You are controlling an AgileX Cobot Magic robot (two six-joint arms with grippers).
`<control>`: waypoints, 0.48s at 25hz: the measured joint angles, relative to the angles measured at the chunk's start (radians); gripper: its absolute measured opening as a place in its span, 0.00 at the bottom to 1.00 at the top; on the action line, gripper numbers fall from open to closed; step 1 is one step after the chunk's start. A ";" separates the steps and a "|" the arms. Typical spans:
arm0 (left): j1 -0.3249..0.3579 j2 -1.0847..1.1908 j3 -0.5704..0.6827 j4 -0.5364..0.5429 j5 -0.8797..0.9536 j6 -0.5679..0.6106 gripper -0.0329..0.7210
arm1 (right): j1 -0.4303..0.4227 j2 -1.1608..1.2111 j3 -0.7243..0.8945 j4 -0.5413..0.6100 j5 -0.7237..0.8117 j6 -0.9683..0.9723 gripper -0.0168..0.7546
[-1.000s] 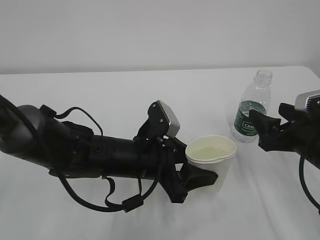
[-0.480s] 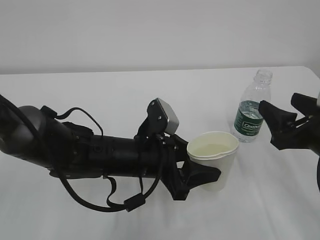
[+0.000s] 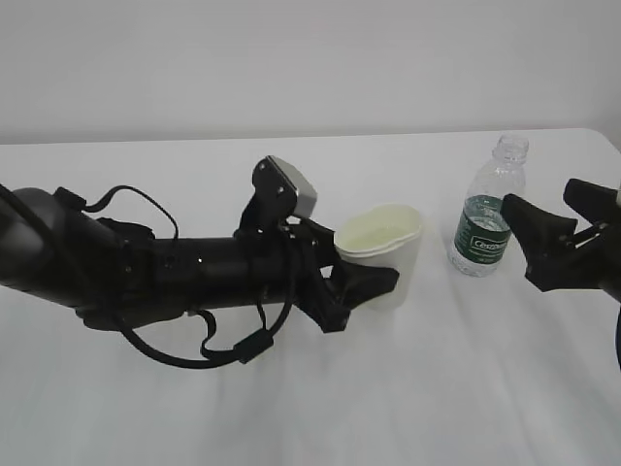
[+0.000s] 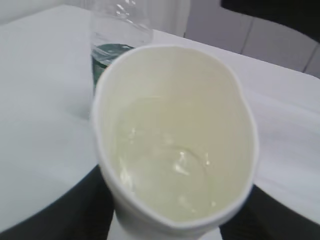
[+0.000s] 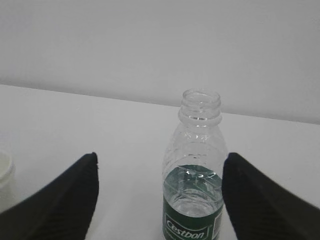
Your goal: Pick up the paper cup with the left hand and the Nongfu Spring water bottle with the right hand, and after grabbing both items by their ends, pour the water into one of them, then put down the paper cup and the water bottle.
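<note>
Only legible text: white lettering "Cestbon" on dark green label (image 5: 192,220) round lower half of the clear plastic bottle (image 5: 196,165), seen in right wrist view. Smaller print under it, too small to read. In exterior view the same label (image 3: 479,243) shows white letters, approx. "Ce..." but blurred, not fully readable. Left wrist view: label blurred, no letters legible. Paper cup (image 3: 381,254): no print visible. No nos. or signs elsewhere.
</note>
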 joint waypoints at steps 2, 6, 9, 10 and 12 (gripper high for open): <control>0.021 -0.007 0.000 -0.026 0.002 0.005 0.61 | 0.000 0.000 0.000 -0.006 0.000 0.006 0.78; 0.056 -0.016 0.000 -0.044 0.037 0.007 0.61 | 0.000 0.000 0.000 -0.013 0.000 0.019 0.78; 0.076 -0.017 0.000 -0.042 0.053 0.010 0.61 | 0.000 0.000 0.000 -0.017 0.000 0.021 0.78; 0.080 -0.018 0.000 -0.042 0.054 0.011 0.61 | 0.000 0.000 0.000 -0.020 0.000 0.021 0.78; 0.086 -0.020 0.000 -0.042 0.055 0.016 0.61 | 0.000 0.000 0.000 -0.028 0.000 0.021 0.78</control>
